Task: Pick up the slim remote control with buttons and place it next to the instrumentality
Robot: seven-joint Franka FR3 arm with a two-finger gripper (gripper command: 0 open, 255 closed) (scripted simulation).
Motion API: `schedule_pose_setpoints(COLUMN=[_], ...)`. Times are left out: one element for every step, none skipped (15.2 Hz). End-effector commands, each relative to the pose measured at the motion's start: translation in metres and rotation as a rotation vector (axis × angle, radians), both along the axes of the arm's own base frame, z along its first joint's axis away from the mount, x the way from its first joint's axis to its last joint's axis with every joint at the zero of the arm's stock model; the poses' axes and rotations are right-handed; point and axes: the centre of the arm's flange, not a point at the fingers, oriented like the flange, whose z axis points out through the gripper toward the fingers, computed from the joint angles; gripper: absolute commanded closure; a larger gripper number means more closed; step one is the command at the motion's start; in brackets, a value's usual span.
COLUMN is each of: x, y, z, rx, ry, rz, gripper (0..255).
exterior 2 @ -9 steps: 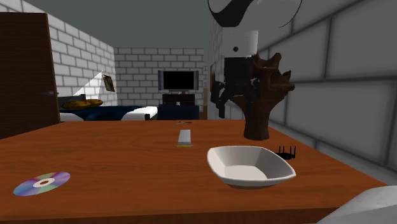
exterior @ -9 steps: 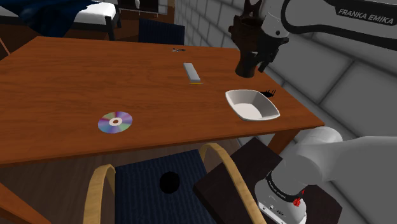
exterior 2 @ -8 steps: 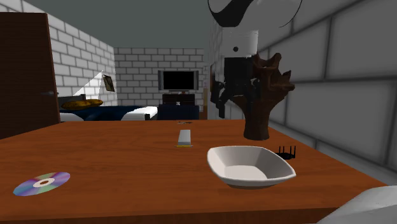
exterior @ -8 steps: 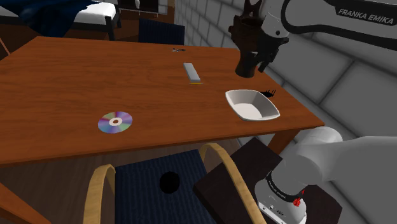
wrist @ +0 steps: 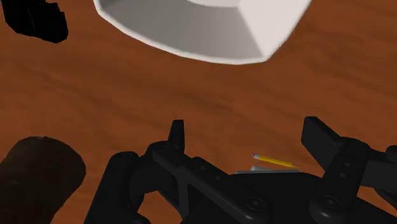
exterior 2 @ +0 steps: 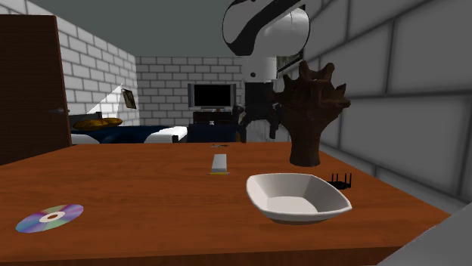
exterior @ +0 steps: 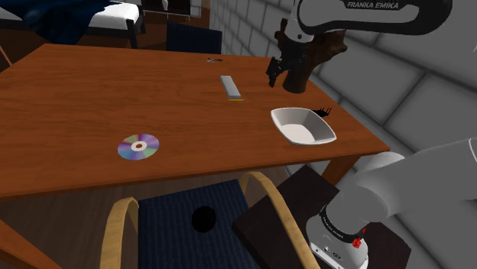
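Observation:
The slim grey remote (exterior: 231, 86) with a yellow pencil by its near end lies flat on the brown table (exterior: 69, 99), right of its middle in the shoulder view, and also shows as remote (exterior 2: 219, 162). My black gripper (exterior: 273, 72) hangs above the table between the remote and a dark brown hand-shaped sculpture (exterior: 303, 67). In the wrist view the gripper (wrist: 248, 137) is open, its fingers (wrist: 177, 133) wide apart with bare table between them; the yellow pencil (wrist: 272, 161) peeks out just past the hand. A small black spiky device (exterior: 325, 111) sits beside a white bowl (exterior: 303, 125).
A shiny disc (exterior: 138, 146) lies toward the table's near side. The white bowl (exterior 2: 297, 197) stands near the sculpture (exterior 2: 311, 113), with the black device (exterior 2: 341, 180) behind it. A small dark item (exterior: 213, 59) lies at the far edge. A blue-cushioned chair (exterior: 191, 222) is tucked under the near edge.
The arm has swung toward the shoulder view's left, carrying the gripper from in front of the sculpture to a spot closer to the remote. Nothing on the table has moved.

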Motion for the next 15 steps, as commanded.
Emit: schedule_pose_setpoints(x=[0.026, 0.04, 0.053, 0.067, 0.08, 0.093, 0.106, 0.12, 0.133, 0.146, 0.159, 0.172, 0.186, 0.199, 0.212], y=[0.0, 0.0, -0.001, -0.001, -0.001, -0.002, -0.002, -0.002, -0.003, -0.004, -0.004, -0.005, -0.006, -0.006, -0.007], z=[-0.009, -0.013, -0.017, -0.021, -0.025, -0.029, -0.033, -0.037, -0.041, -0.045, -0.049, -0.054, -0.058, -0.063, -0.067], rx=[0.009, 0.013, 0.017, 0.021, 0.025, 0.029, 0.034, 0.038, 0.042, 0.046, 0.05, 0.055, 0.059, 0.063, 0.067], ry=[0.009, 0.014, 0.018, 0.023, 0.028, 0.032, 0.037, 0.041, 0.046, 0.05, 0.055, 0.059, 0.064, 0.069, 0.073], rz=[-0.01, -0.015, -0.02, -0.025, -0.029, -0.034, -0.039, -0.044, -0.049, -0.054, -0.058, -0.063, -0.068, -0.073, -0.078], gripper=[0, 0, 0, 0, 0, 0, 0, 0, 0, 0, 0, 0, 0, 0, 0])
